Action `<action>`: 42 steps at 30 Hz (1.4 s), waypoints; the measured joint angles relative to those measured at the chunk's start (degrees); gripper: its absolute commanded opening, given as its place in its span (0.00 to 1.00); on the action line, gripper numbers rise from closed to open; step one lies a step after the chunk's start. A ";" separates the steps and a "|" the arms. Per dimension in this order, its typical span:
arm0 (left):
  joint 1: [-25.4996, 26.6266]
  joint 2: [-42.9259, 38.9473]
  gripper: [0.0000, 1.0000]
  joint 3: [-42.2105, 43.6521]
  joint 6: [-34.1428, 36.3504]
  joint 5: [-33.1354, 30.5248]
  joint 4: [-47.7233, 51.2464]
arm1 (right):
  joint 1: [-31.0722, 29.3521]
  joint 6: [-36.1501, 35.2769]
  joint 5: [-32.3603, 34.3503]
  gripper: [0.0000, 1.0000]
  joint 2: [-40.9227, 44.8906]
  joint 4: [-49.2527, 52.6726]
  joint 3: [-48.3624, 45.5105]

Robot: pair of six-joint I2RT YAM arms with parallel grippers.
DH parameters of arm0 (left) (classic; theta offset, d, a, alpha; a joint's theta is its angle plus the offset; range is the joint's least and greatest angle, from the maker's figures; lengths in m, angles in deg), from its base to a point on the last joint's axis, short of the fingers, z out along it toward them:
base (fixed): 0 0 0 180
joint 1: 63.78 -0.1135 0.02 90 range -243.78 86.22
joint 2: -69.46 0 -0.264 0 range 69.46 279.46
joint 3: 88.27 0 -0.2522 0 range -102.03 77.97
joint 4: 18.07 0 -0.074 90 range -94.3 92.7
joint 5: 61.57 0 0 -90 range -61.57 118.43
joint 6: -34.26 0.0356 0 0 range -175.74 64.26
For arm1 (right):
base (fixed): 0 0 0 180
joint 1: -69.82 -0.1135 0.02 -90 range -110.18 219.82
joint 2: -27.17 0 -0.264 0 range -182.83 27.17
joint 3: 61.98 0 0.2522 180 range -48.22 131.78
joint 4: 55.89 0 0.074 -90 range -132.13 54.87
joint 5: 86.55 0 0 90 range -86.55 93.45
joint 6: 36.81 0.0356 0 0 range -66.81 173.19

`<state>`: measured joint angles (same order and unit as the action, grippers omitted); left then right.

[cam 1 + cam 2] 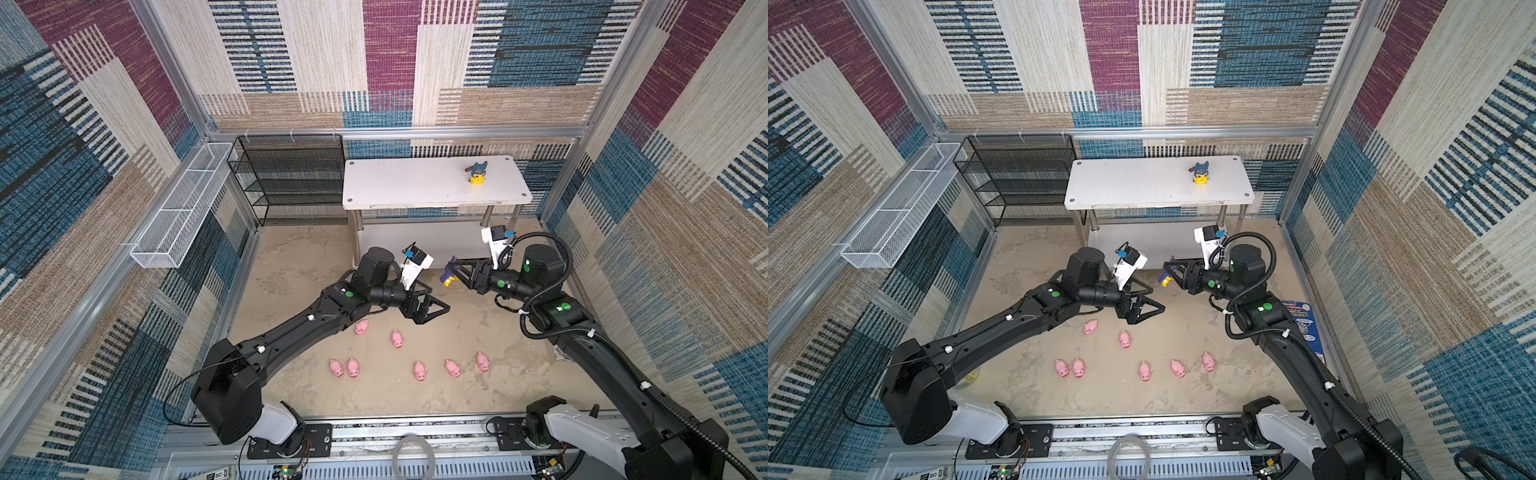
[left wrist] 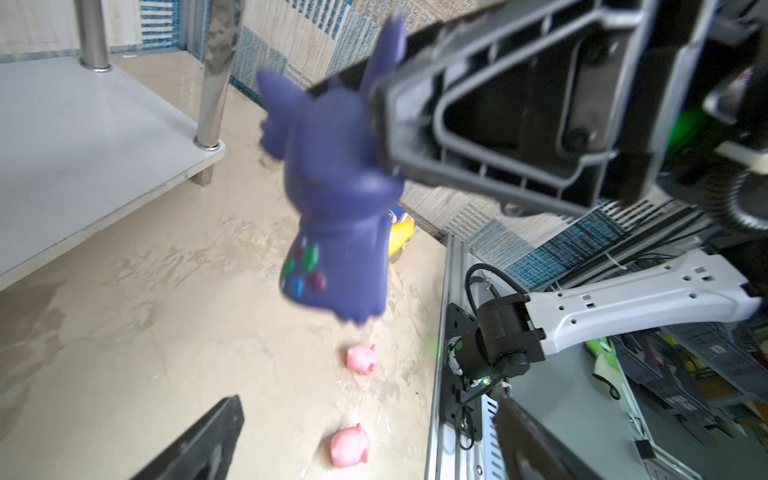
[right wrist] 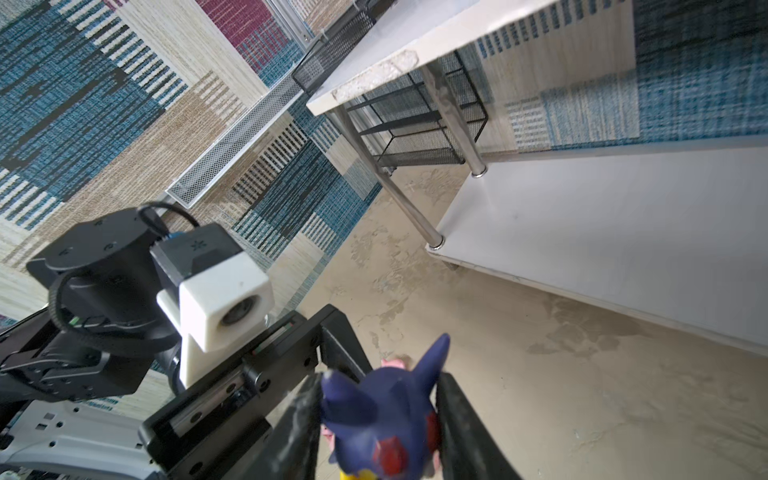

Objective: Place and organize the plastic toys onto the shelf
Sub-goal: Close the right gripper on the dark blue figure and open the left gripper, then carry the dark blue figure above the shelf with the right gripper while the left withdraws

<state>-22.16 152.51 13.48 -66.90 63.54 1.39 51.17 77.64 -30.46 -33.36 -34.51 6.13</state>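
Right gripper (image 1: 455, 270) is closed on the dark blue hood of one hooded figurine (image 1: 449, 274), carried off the floor (image 1: 291, 291) in front of the shelf (image 1: 415, 183). The right wrist view shows a black finger pressed to either side of the head. In the left wrist view the body hangs below the grip, tilted. Left gripper (image 1: 436, 300) stands near it, also raised, its jaws spread wide with nothing between them. The shelf sits against the back wall. Its top tier bears a second hooded figurine (image 1: 476, 172), upright near the right end, and its lower tier looks bare where visible. Seven pink pigs (image 1: 397, 338) lie scattered on the floor between the arms, well apart from the shelf, none yet placed. Assessment: the task is at an early stage, with one toy in transit. Hazards noted: the hold is on a rounded, glossy head only, so the body could swing or slip free during the lift. A tilted figurine released onto the top tier would likely topple. A rise too close to the shelf could strike the top tier's front edge or a chrome leg (image 1: 356, 241). Setting down too near the second hooded figurine could knock it over. The open left gripper is close enough that a crossing move risks contact between the arms. A dropped toy would probably land close to the pigs.
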 measured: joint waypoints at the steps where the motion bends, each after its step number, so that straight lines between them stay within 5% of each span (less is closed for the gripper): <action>1: 0.00 -0.66 1.00 0.20 0.28 -1.75 1.05 | -0.35 -0.61 0.57 0.38 -0.35 0.52 0.94; 9: -0.02 -8.35 1.00 2.36 0.61 -16.17 7.93 | -6.10 -5.27 7.61 0.37 -7.37 5.38 12.74; 23: -0.09 -15.45 0.99 -3.13 -2.27 -38.56 22.36 | -12.20 -14.80 23.06 0.36 -28.65 14.53 46.77; 37: -0.09 -16.52 0.99 -4.55 -3.26 -47.45 27.02 | -14.97 -21.55 41.68 0.37 -56.83 30.49 92.06; 42: -0.09 -16.39 0.99 -5.27 -3.23 -48.43 27.85 | -14.97 -21.94 45.72 0.37 -58.75 32.61 93.44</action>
<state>-22.24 136.12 8.21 -70.13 15.11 29.23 36.20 55.69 15.26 -92.11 -1.90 99.57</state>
